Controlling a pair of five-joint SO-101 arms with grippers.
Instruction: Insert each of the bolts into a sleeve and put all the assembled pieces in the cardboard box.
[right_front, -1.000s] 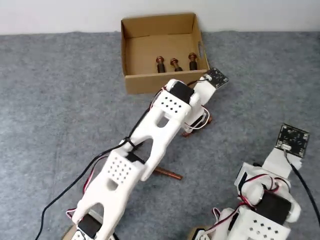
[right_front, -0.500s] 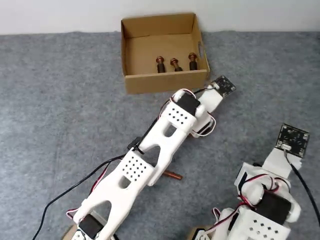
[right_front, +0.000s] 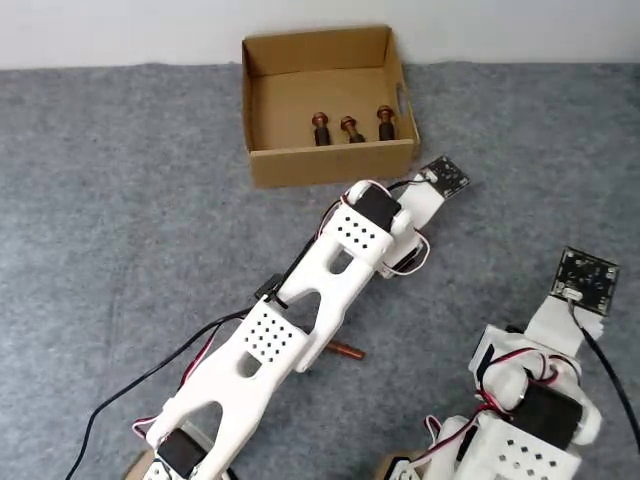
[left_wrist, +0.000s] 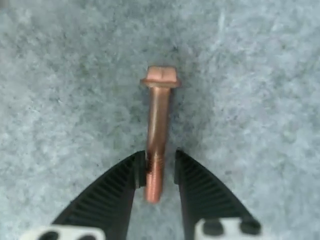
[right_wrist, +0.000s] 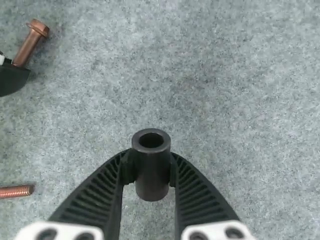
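My left gripper (left_wrist: 156, 159) is closing on the threaded end of a copper bolt (left_wrist: 159, 115), whose hex head points away from the fingers, over the grey carpet. In the high view the left arm (right_front: 350, 240) stretches to just in front of the cardboard box (right_front: 330, 165). My right gripper (right_wrist: 151, 157) is shut on a black sleeve (right_wrist: 151, 172), bore facing the camera. The bolt at my left gripper also lies farther off in the right wrist view. Three assembled pieces (right_front: 350, 127) stand in the box.
A second copper bolt (right_front: 340, 350) lies loose on the carpet beside the left arm's middle; its threaded tip (right_wrist: 15, 191) is in the right wrist view. The right arm (right_front: 530, 400) sits at the near right. Open carpet lies left of the box.
The left arm swung a little to the right and toward the near edge, then came down a little. The right arm has not moved.
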